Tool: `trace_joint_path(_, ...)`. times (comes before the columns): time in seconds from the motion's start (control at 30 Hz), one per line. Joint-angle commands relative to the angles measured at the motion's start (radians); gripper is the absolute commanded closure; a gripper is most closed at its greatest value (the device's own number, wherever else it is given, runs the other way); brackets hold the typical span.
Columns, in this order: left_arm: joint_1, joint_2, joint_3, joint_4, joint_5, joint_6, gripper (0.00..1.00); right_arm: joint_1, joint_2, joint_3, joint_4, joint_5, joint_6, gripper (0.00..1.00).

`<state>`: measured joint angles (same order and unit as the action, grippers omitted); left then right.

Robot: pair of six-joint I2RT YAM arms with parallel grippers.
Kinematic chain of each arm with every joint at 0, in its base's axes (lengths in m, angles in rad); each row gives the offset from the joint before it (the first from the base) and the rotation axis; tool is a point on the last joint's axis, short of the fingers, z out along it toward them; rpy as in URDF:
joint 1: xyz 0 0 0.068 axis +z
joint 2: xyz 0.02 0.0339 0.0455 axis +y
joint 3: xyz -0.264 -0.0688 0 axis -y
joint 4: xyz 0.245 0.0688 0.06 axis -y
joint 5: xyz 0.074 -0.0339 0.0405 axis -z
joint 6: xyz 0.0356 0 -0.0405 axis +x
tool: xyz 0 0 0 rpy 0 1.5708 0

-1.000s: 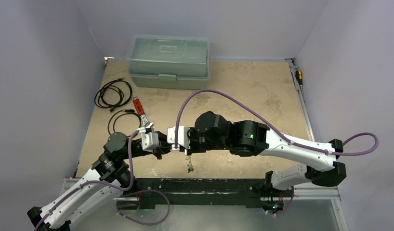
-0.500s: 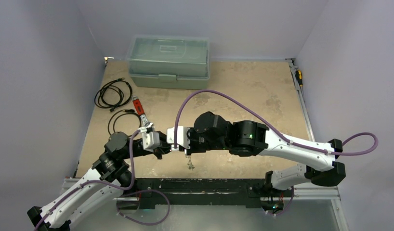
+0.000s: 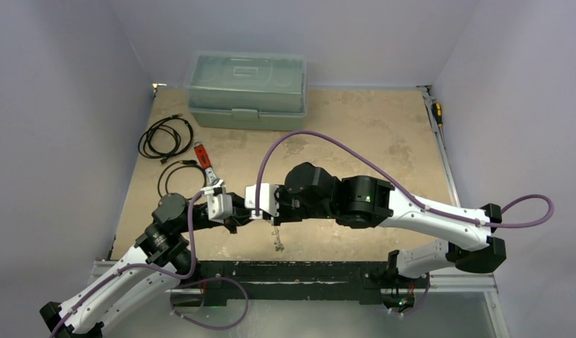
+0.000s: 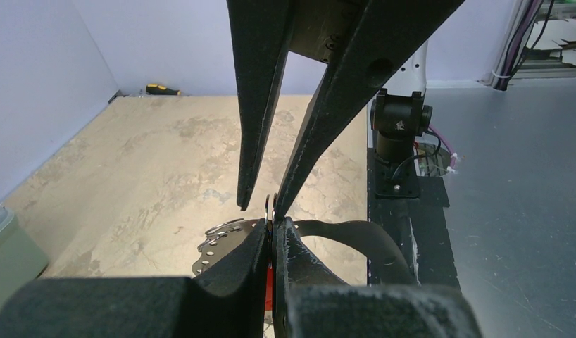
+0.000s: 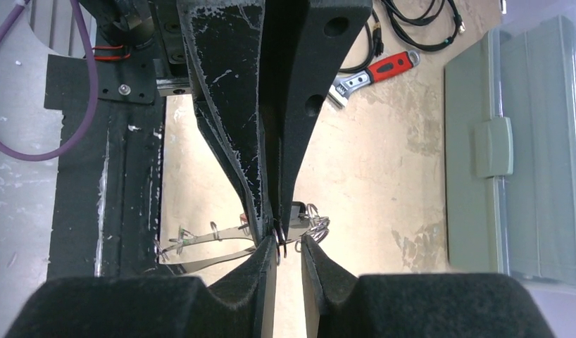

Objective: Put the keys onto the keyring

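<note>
Left claw (image 4: 271, 236) clenches keyring (image 5: 280, 241), right claw (image 4: 259, 208) parted astride it; wrench (image 3: 206, 166), cables (image 3: 165, 137) lie beyond.

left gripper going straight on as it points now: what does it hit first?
The right gripper: its black fingers point tip to tip at the left gripper, with only a thin silvery metal ring between. Hardly any gap, though depth is unclear.

1. No word, number, brand or sign can be read in any view.
2. The lidded box (image 3: 246, 90) shows plain moulded plastic.
3. The wrench (image 5: 373, 69) and the fingers (image 5: 222, 77) carry no legible marking.
</note>
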<state>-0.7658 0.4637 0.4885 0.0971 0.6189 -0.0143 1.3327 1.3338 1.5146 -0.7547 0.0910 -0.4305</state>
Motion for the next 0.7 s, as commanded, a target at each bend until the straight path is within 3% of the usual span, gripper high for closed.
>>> trace_joint_path(0.0,0.000,-0.002,0.033,0.083,0.044,-0.003,1.00,-0.009,0.000,0.023,0.007,-0.007,-0.015,0.79)
trace_joint_path(0.23,0.000,-0.006,0.034,0.083,0.047,-0.005,1.00,-0.009,0.023,0.015,0.009,-0.044,-0.017,0.90)
trace_joint_path(0.3,0.000,-0.015,0.033,0.085,0.045,-0.006,1.00,-0.009,0.024,0.010,0.017,-0.048,-0.025,1.00)
trace_joint_path(0.37,0.000,-0.022,0.033,0.084,0.032,-0.006,1.00,-0.009,0.017,-0.002,0.047,-0.051,-0.026,1.00)
trace_joint_path(0.67,0.000,-0.037,0.046,0.067,-0.025,0.007,1.00,-0.009,-0.231,-0.339,0.544,-0.038,0.034,1.00)
